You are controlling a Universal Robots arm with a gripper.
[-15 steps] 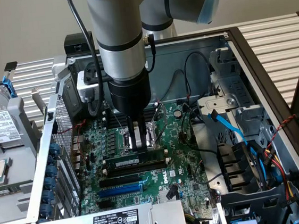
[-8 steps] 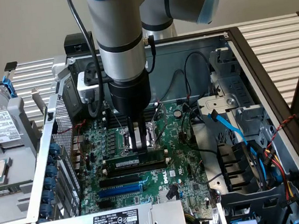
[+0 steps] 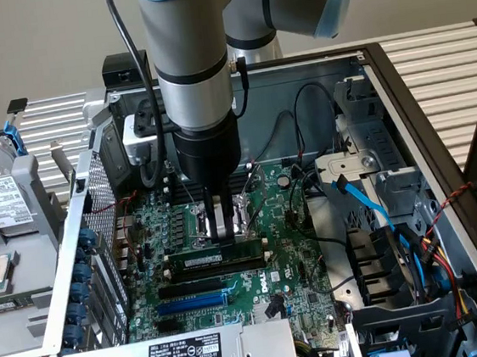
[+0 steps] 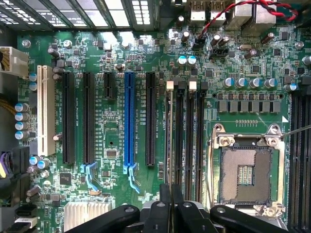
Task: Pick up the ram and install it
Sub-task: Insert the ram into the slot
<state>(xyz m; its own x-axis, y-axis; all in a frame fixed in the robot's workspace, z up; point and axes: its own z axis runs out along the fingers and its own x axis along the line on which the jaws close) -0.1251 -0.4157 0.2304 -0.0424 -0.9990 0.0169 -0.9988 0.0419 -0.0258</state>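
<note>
The big grey arm (image 3: 188,64) comes straight down from 12 o'clock in the exterior view and reaches into the open computer case (image 3: 321,72). The top of the arm is cut off by the edge of the picture. The black hand (image 3: 219,232) hangs over the motherboard (image 3: 260,304) with its wrist up and its fingers pointing down. The two fingers are pinched almost together, and they hold the ram (image 3: 244,249) by its top edge. The ram is a long thin green stick. It stands on its edge in a slot near the middle of the board, at 6 o'clock from the hand, and runs from 9 o'clock to 3 o'clock. A black slot (image 3: 207,284) and then the blue slot (image 3: 192,303) lie next to it toward 6 o'clock. The fingers hide the middle of the ram's top edge. I cannot tell if the ram is pushed all the way down. In the wrist view the hand (image 4: 170,196) grips the ram (image 4: 168,136), which looks like a thin line seen from above. It sits between the blue slot (image 4: 129,121) and the chip socket (image 4: 245,174).
</note>
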